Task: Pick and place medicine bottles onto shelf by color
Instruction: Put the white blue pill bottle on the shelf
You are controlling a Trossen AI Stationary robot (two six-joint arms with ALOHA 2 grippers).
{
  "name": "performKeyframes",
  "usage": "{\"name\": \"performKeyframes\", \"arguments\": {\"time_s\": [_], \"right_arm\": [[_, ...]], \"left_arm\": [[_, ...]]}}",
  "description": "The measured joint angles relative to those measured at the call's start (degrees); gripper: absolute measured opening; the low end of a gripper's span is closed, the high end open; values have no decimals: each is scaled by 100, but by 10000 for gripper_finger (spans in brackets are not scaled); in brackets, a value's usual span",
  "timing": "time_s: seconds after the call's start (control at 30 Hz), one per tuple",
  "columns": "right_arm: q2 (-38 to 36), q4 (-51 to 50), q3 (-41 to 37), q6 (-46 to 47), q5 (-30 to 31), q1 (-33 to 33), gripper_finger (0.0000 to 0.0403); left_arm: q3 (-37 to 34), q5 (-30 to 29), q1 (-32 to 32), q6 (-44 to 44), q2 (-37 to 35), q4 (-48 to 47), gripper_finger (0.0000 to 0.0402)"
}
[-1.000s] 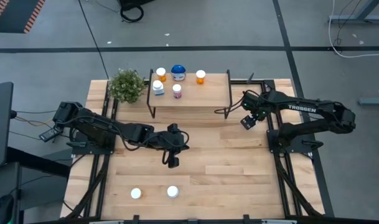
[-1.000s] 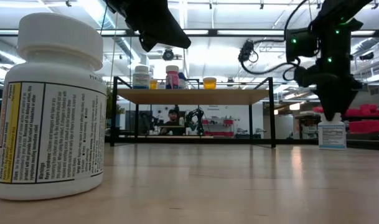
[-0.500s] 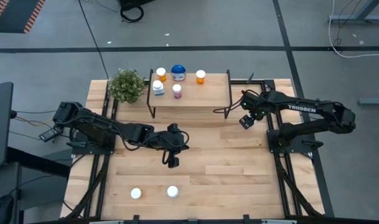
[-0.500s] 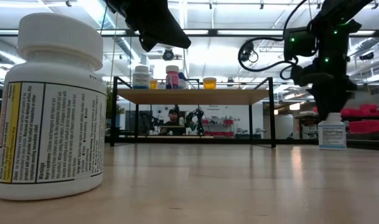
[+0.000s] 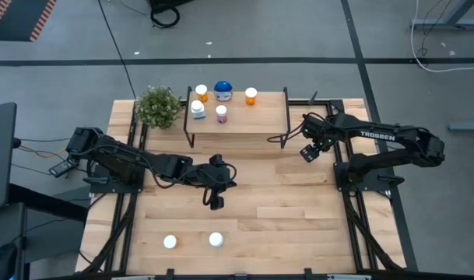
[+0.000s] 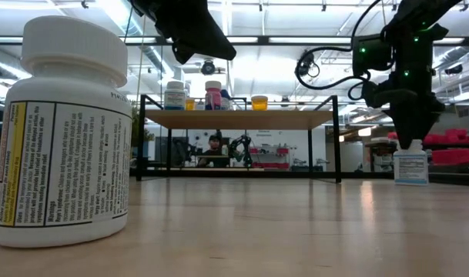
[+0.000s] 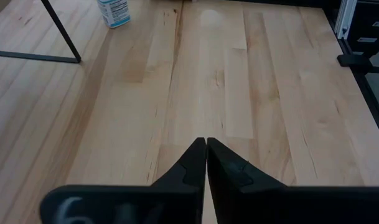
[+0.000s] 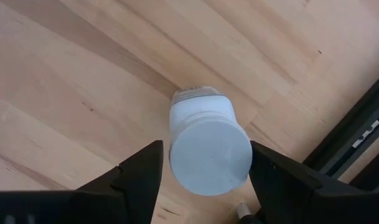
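A white-capped bluish-white bottle (image 8: 209,146) stands upright on the table (image 5: 260,202), right of the shelf (image 5: 244,120); it also shows in the low view (image 6: 410,165). My right gripper (image 8: 205,162) is open just above it, one finger on either side of the cap, pointing down. In the high view my right gripper (image 5: 310,149) hides it. My left gripper (image 5: 215,199) is shut and empty above the table's middle. The shelf carries two orange bottles (image 5: 201,92) (image 5: 251,96), a blue-lidded one (image 5: 222,91), a bluish-white one (image 5: 198,109) and a pink one (image 5: 221,113). Two white-capped bottles (image 5: 170,242) (image 5: 215,239) stand near the front edge.
A green potted plant (image 5: 158,106) stands at the shelf's left end. Black frame rails (image 5: 353,210) run along the table's left and right sides. The right one of the two front bottles fills the low view's left. Bare wood lies between the two arms.
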Motion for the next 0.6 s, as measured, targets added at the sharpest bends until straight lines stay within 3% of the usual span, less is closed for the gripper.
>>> {"name": "performKeyframes", "arguments": {"time_s": [0.3,0.47,0.6], "right_arm": [[0,-35,4,-72,0,0,187],[0,-225,73,-66,-170,0,190],[0,-856,597,-2,-244,46,195]], "left_arm": [[0,2,-7,3,0,0,12],[0,1,-7,1,0,0,20],[0,2,-7,6,0,0,21]]}}
